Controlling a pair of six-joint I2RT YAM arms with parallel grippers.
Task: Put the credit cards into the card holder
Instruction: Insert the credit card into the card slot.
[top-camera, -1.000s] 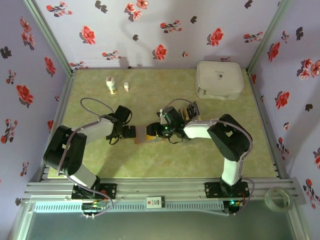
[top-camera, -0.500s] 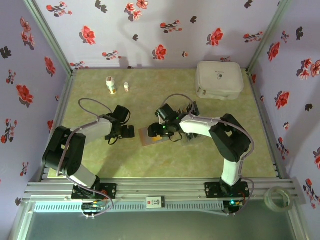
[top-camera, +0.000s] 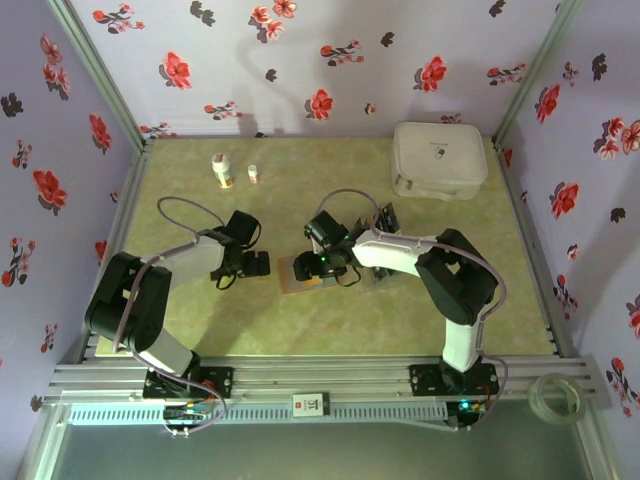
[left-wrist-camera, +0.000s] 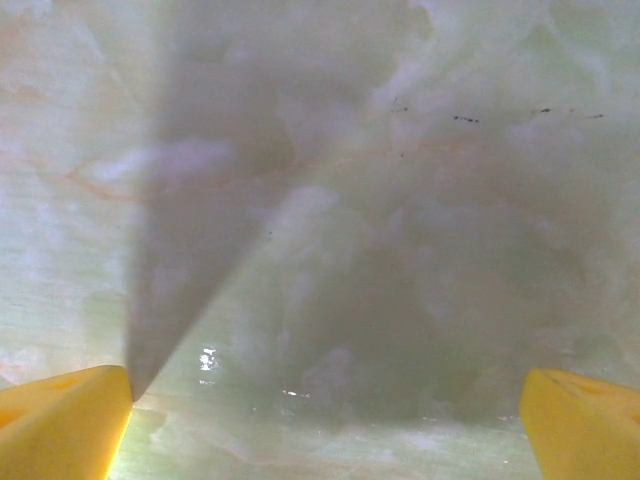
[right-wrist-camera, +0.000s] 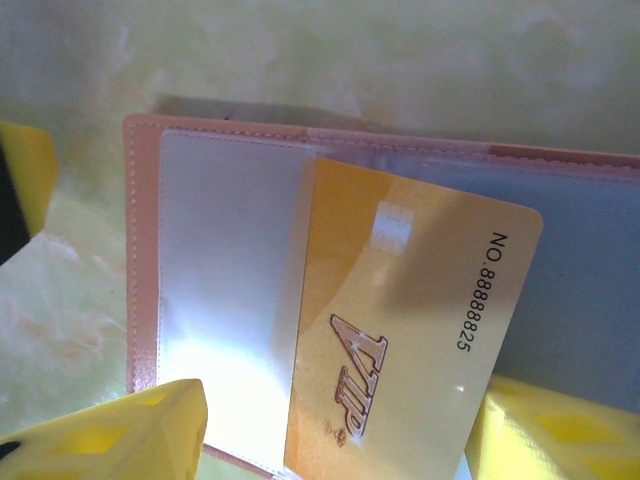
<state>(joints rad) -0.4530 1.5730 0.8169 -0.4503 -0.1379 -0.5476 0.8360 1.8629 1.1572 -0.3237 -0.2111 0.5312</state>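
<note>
The card holder (top-camera: 298, 273) lies open on the table, with its reddish-brown rim (right-wrist-camera: 138, 250) and pale grey-blue inside facing up. An orange-gold credit card (right-wrist-camera: 410, 330) marked VIP rests slanted across it, its left edge at the clear sleeve (right-wrist-camera: 220, 300). My right gripper (right-wrist-camera: 340, 400) hangs over the holder (top-camera: 322, 262) with its jaws apart. The card touches the right finger (right-wrist-camera: 560, 430) and a gap separates it from the left one (right-wrist-camera: 110, 430). More dark cards (top-camera: 385, 216) sit behind the right arm. My left gripper (top-camera: 258, 264) stands open just left of the holder, over bare table (left-wrist-camera: 325, 400).
A large white rounded case (top-camera: 438, 158) stands at the back right. Two small bottles (top-camera: 222, 170) (top-camera: 253, 173) stand at the back left. Flowered walls close in the table on three sides.
My right gripper is still over the card holder, with the orange-gold card under it. The left gripper has stayed beside the holder.
</note>
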